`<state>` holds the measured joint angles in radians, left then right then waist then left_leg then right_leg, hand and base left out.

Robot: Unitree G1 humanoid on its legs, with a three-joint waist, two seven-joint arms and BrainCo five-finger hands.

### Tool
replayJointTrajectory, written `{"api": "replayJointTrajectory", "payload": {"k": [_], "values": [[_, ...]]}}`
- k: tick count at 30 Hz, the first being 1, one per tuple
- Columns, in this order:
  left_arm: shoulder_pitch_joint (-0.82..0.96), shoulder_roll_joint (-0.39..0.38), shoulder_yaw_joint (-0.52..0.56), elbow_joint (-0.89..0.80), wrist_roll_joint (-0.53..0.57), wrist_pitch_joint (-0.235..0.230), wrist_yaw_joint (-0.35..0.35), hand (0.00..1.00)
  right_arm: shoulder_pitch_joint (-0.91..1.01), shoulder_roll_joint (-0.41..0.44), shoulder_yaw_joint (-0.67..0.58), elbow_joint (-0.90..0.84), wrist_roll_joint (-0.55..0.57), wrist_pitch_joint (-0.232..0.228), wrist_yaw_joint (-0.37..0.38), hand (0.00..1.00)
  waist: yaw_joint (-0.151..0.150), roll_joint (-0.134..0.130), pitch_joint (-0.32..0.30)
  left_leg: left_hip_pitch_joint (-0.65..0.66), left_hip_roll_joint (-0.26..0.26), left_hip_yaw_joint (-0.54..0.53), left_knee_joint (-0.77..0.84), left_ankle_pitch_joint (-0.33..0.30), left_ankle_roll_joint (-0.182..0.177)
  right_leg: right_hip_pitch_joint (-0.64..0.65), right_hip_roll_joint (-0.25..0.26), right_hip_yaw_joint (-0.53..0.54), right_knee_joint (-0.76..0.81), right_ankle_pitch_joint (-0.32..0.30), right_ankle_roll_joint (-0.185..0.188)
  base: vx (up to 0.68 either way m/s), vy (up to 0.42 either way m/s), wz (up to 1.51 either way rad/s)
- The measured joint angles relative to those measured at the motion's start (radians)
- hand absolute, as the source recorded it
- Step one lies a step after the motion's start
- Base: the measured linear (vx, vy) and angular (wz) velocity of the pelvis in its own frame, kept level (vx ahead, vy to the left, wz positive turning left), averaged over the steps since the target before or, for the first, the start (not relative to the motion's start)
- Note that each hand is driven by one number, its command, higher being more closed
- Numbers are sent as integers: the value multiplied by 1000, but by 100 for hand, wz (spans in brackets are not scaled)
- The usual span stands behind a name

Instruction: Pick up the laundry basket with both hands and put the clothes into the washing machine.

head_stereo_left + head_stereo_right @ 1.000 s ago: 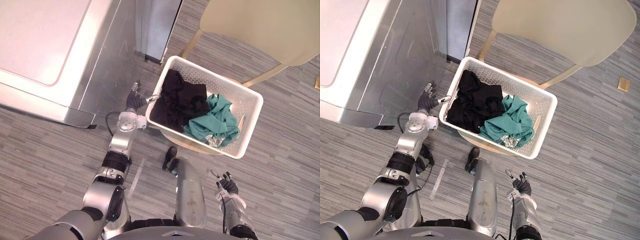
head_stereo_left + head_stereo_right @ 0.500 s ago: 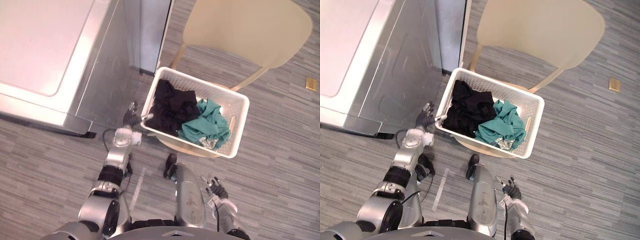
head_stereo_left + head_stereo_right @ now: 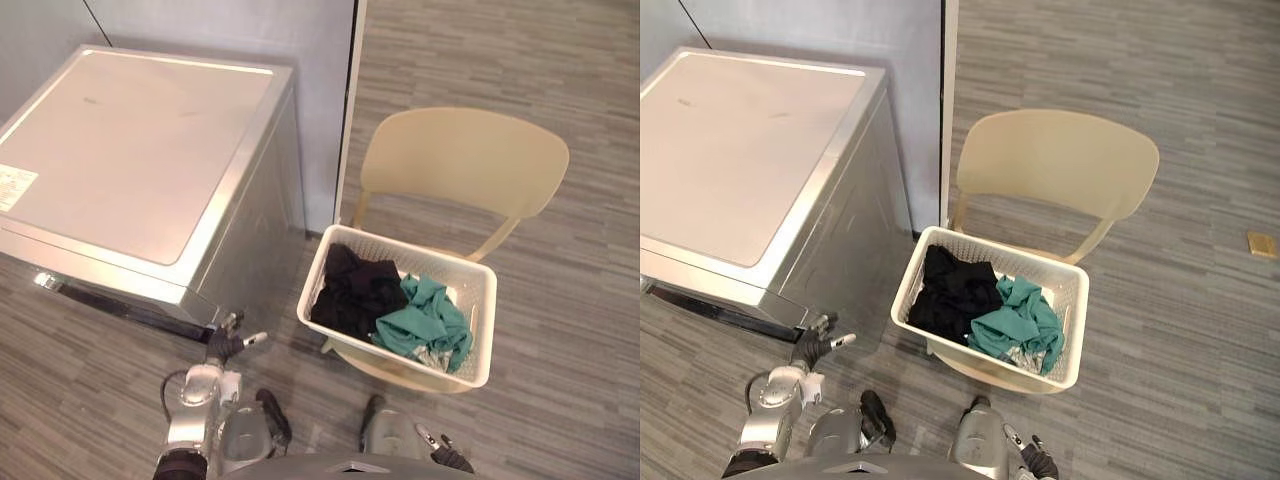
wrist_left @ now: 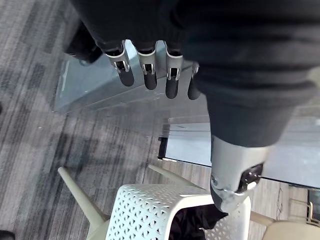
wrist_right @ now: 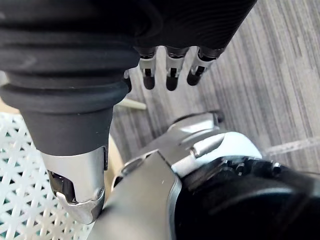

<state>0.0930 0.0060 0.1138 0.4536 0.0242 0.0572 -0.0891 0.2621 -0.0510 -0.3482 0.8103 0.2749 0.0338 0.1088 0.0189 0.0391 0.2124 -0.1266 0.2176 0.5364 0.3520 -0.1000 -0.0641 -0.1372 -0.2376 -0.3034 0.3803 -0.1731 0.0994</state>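
A white perforated laundry basket (image 3: 475,335) sits on the seat of a cream chair (image 3: 463,160), holding black clothes (image 3: 352,298) and a teal garment (image 3: 425,320). The silver washing machine (image 3: 135,170) stands to its left, its lid down. My left hand (image 3: 226,346) hovers open near the machine's lower front corner, well left of the basket and holding nothing. In the left wrist view its fingers (image 4: 146,70) are relaxed, with the basket (image 4: 150,215) beyond the thumb. My right hand (image 3: 447,459) hangs open low at the near edge; the right wrist view shows the basket's lattice (image 5: 20,170) beside its thumb.
Grey striped carpet floor (image 3: 560,400) surrounds the chair. A pale wall panel (image 3: 300,60) stands behind the machine. A small tan plate (image 3: 1262,243) lies on the floor at the far right.
The camera has risen and pulled back, so the whole scene shifted. My left hand has come off the basket's left rim and moved away to the left. My right hand sits about as high as before.
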Motion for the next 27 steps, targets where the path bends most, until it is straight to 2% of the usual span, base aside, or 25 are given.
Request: {"api": "replayJointTrajectory", "payload": {"k": [3, 7, 11, 12, 14, 15, 16, 17, 18, 19, 20, 21, 22, 23, 24, 25, 26, 27], "values": [[36, -1, 87, 35, -7, -5, 48, 0, -4, -19, 33, 29, -32, -8, 12, 0, -3, 4, -31, 27, -17, -43, -43, 28, -1, 63, 4, -44, -42, 6, 1, 20, -47, 36], [72, 9, 92, 28, -77, -38, 69, 0, -5, -42, 55, 58, -91, -10, 14, 0, 11, 19, -52, 30, -21, -122, -48, 49, 2, 147, 18, -125, -88, 14, 0, -14, -46, 54], [101, 8, 83, 26, -121, -39, 68, 0, -10, -56, 79, 81, -139, -12, 14, 0, 24, 18, -55, 22, -23, -207, -48, 78, 1, 210, 36, -203, -115, 16, -5, -84, -54, 58], [116, 7, 81, 22, -121, -39, 67, 0, -14, -63, 93, 93, -156, -14, 14, 0, 34, 16, -57, 13, -24, -226, -53, 94, 0, 212, 40, -218, -115, 10, -13, -134, -43, 51], [131, 6, 80, 6, -121, -37, 63, 0, -34, -74, 113, 114, -158, -18, 13, 0, 35, 14, -58, -23, -29, -265, -67, 135, 2, 205, 45, -260, -118, 6, -19, -176, -44, 65], [130, 5, 79, -8, -121, -35, 62, 0, -43, -77, 119, 127, -163, -18, 12, 0, 37, 14, -59, -43, -36, -270, -102, 179, -2, 195, 48, -292, -119, 9, -29, -239, -26, 83], [126, 6, 77, -26, -121, -35, 62, 0, -53, -79, 119, 144, -166, -18, 11, 0, 39, 4, -60, -52, -47, -247, -168, 224, 1, 178, 41, -326, -123, 21, -57, -238, -3, 85], [123, 4, 77, -41, -121, -34, 62, 0, -54, -83, 117, 150, -168, -18, 11, 0, 44, -4, -55, -64, -23, -147, -141, 184, 26, 167, 38, -361, -125, 33, -73, -187, 18, 76], [111, 9, 77, -46, -121, -34, 64, 0, -59, -83, 117, 150, -168, -18, 8, 0, 44, 8, -55, -86, 57, 28, 49, 65, 110, 162, 33, -398, -124, 45, -79, -133, 13, 53], [107, 11, 77, -44, -121, -33, 64, 0, -62, -84, 117, 150, -168, -18, 4, 0, 43, 7, -55, -77, 95, 99, 145, 24, 127, 165, 29, -408, -125, 49, -80, -184, 44, 73], [102, 10, 72, -37, -121, -34, 64, 0, -57, -84, 118, 147, -168, -17, -9, 0, 36, 7, -64, -18, 172, 236, 305, -70, 152, 181, 14, -455, -123, 60, -76, -142, 72, 69], [96, 9, 63, -33, -121, -34, 64, 0, -53, -86, 117, 144, -168, -18, -10, 0, 30, 14, -72, 7, 201, 274, 344, -99, 157, 187, 8, -479, -119, 63, -75, -122, 101, 96], [82, 7, 49, -20, -121, -35, 64, 0, -41, -90, 117, 132, -167, -18, -12, 0, 25, 26, -86, 33, 252, 323, 397, -130, 160, 190, -4, -515, -105, 66, -72, -65, 133, 121], [55, 1, 39, 12, -121, -37, 64, 0, -29, -97, 116, 102, -167, -17, -13, 0, 16, 50, -102, 44, 316, 390, 439, -135, 169, 195, -29, -578, -60, 65, -68, -48, 151, 137], [29, -1, 37, 34, -121, -37, 66, 0, -30, -103, 116, 86, -167, -15, -15, 0, 8, 60, -101, 28, 304, 435, 449, -126, 179, 200, -43, -610, -23, 54, -54, -83, 222, 184], [3, 4, 31, 53, -121, -37, 77, 0, -27, -91, 124, 73, -170, -5, -20, 0, -14, 39, -114, -2, 236, 469, 391, -109, 216, 174, -77, -618, -18, 29, -37, -146, 227, 229], [-25, 6, 29, 64, -120, -37, 89, 0, -31, -71, 130, 56, -176, -4, -25, 0, -40, 23, -123, -33, 120, 450, 233, -81, 245, 173, -68, -629, -97, 48, -54, -186, 238, 245], [-46, 12, 20, 68, -120, -38, 92, 0, -30, -64, 128, 46, -176, -5, -26, 0, -48, 8, -129, -36, 65, 445, 149, -72, 231, 185, -67, -656, -146, 73, -65, -196, 229, 232]]}}
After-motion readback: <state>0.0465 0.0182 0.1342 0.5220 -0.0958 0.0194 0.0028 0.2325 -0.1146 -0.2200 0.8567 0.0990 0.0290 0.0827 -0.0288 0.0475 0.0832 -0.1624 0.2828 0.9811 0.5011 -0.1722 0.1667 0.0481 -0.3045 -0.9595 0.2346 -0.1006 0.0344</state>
